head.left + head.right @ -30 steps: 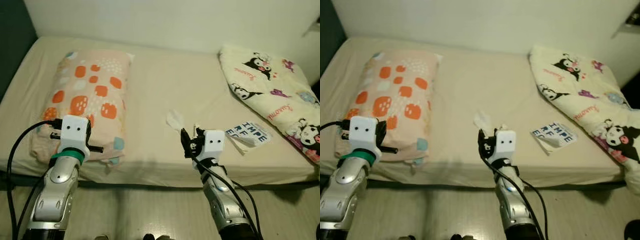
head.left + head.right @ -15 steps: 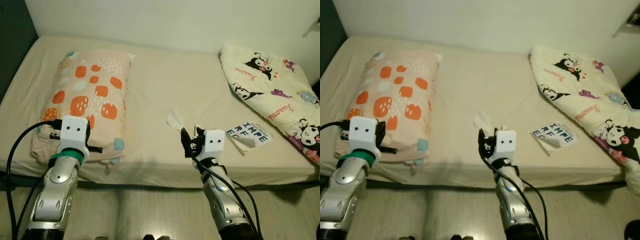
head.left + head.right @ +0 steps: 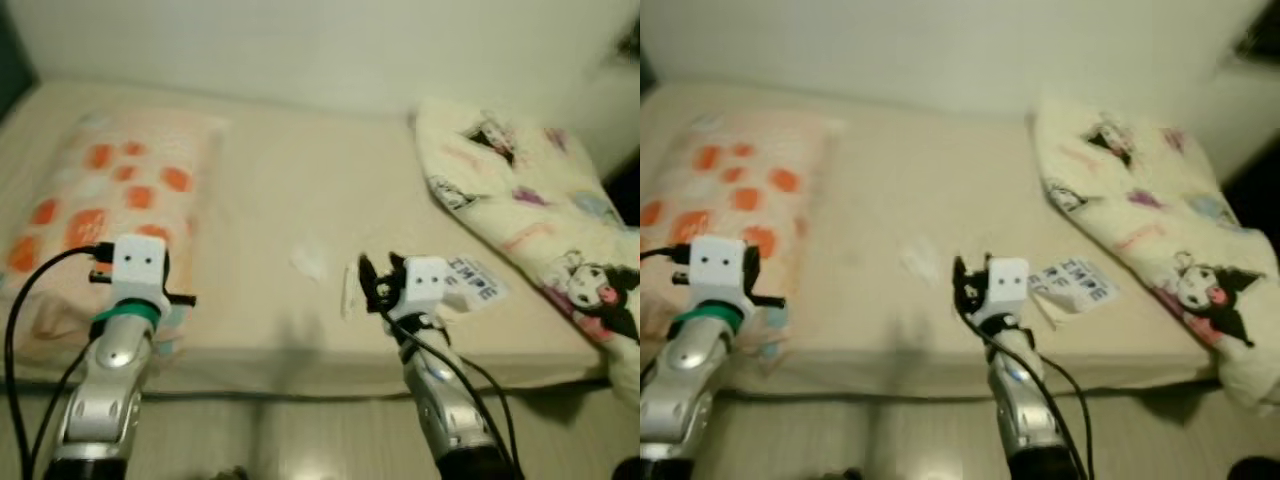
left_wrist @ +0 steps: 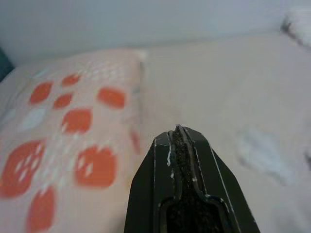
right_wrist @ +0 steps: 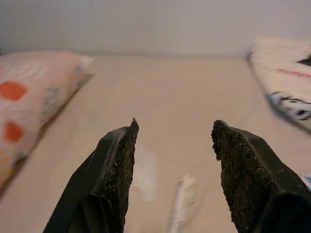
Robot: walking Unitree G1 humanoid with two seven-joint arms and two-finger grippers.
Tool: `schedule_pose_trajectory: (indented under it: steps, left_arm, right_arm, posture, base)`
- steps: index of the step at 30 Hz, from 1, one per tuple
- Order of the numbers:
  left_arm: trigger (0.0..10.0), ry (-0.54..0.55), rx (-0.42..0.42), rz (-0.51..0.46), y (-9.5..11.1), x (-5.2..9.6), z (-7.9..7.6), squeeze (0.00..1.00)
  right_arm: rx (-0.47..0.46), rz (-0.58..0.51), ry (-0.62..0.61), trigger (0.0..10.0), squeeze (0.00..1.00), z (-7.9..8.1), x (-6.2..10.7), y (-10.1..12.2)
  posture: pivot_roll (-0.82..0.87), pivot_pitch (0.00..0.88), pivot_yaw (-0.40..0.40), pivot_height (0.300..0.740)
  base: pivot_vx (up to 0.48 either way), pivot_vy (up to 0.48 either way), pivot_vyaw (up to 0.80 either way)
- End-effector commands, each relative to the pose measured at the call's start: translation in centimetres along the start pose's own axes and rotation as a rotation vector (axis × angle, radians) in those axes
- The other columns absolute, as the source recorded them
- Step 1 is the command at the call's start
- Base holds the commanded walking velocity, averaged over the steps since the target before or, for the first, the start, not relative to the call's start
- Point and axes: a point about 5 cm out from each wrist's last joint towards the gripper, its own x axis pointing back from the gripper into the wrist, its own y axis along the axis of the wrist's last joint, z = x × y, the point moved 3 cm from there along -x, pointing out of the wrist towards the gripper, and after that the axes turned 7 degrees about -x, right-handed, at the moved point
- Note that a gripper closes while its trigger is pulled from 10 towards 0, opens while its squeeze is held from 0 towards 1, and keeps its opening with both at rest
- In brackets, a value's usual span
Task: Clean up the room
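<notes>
Right wrist view has my right gripper (image 5: 172,145) spread wide over the bed (image 3: 290,190), tissue (image 5: 144,171) just ahead. Left gripper (image 4: 178,138) pinched shut by the pillow (image 3: 90,190). Everything's blurry, so I might grab sheet instead.

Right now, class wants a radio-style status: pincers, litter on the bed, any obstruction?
Right pincer open, aimed at white tissue and wrapper strip. Left pincer shut, beside pillow. Printed packet by blanket. Nothing blocking.

Closed L end effector (image 4: 178,133) over, prob., pillow (image 4: 73,131)
</notes>
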Motion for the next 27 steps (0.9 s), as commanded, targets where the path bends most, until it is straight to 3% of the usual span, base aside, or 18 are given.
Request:
schedule_pose_trajectory:
  steps: [1,7,13,20,24,27]
  left_arm:
    - [10.0,-0.007,-0.007,0.019,-0.6,0.3,-0.3,0.00]
    - [10.0,-0.005,0.013,0.020,-0.6,0.3,-0.2,0.00]
    - [10.0,0.006,0.051,-0.001,-0.3,0.3,0.0,0.00]
    - [10.0,0.002,0.048,-0.001,-0.2,0.2,-0.1,0.00]
    - [10.0,-0.037,0.075,0.017,-0.4,0.1,-0.5,0.00]
    - [10.0,-0.163,0.061,0.030,-0.6,0.1,-1.6,0.00]
  right_arm:
    - [0.005,0.022,-0.023,10.0,0.00,-0.7,0.4,-0.6]
    - [0.004,0.022,-0.023,10.0,0.00,-0.7,0.4,-0.6]
    - [0.005,0.023,-0.024,10.0,0.00,-0.8,0.4,-0.7]
    - [0.004,0.022,-0.024,10.0,0.00,-0.7,0.4,-0.7]
    - [0.003,0.022,-0.023,10.0,0.00,-0.6,0.4,-0.7]
    - [-0.001,0.014,-0.021,10.0,0.00,-0.5,0.3,-0.6]
  posture:
    - [0.11,0.107,-0.060,0.721]
    - [0.11,0.107,-0.060,0.721]
    - [0.11,0.106,-0.059,0.721]
    - [0.11,0.106,-0.058,0.721]
    - [0.10,0.104,-0.057,0.721]
    - [0.11,0.103,-0.057,0.721]
  base:
    - [0.262,-0.349,0.00]
    - [0.043,-0.048,0.00]
    - [0.000,0.437,0.00]
    - [0.000,0.000,0.00]
    - [0.000,0.000,0.00]
    - [0.000,0.000,0.00]
